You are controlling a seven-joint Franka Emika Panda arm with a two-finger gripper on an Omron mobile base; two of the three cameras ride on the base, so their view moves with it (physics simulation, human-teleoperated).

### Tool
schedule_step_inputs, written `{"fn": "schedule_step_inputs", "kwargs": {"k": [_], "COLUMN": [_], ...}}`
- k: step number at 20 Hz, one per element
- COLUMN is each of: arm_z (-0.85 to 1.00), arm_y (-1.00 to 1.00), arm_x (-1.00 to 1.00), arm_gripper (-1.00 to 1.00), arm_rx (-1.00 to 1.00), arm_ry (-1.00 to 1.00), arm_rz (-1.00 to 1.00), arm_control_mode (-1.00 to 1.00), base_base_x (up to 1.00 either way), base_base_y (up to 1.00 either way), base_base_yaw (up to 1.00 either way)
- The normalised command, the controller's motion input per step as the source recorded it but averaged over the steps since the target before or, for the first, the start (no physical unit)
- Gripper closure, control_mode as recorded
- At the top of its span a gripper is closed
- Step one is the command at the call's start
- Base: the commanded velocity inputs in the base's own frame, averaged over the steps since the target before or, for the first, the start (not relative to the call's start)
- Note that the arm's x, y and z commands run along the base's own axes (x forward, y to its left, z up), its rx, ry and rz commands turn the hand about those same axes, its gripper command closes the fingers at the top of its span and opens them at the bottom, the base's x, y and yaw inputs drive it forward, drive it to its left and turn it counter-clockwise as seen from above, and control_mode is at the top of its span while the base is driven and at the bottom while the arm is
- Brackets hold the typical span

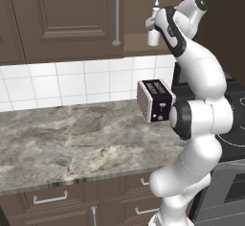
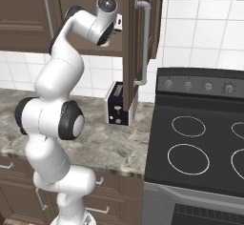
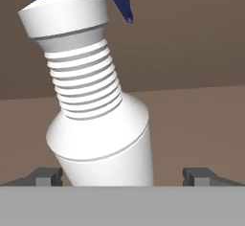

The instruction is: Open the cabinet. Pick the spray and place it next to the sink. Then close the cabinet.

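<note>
spray in cabinet, seemingly between fingertips | toaster on counter below | stovetop right of toaster

A home kitchen: dark wood cabinet on the wall, white tiles behind a stone counter, a toaster near its right edge, a stove beside it.

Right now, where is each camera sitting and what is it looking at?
Left base view: behind the arm's left, facing the counter, toaster, spray; arm at right.
Right base view: behind its right, facing the stove, open cabinet door; arm at left.
Hand view: on the hand, facing the spray between open fingertips.
Both base views share the toaster.
</note>
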Motion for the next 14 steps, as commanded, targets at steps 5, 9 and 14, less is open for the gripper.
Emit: {"fn": "schedule_step_inputs", "kwargs": {"k": [5, 9, 14], "arm_z": [0.00, 0.00, 0.00], "arm_y": [0.00, 0.00, 0.00], "arm_x": [0.00, 0.00, 0.06], "arm_gripper": [-1.00, -1.00, -1.00], "arm_rx": [0.00, 0.00, 0.00], "arm_ry": [0.00, 0.00, 0.00], "arm_rz": [0.04, 0.05, 0.09], "arm_control_mode": [-1.00, -1.00, -1.00], "base_base_x": [0.00, 0.00, 0.00], "base_base_y": [0.00, 0.00, 0.00], "base_base_yaw": [0.00, 0.00, 0.00]}}
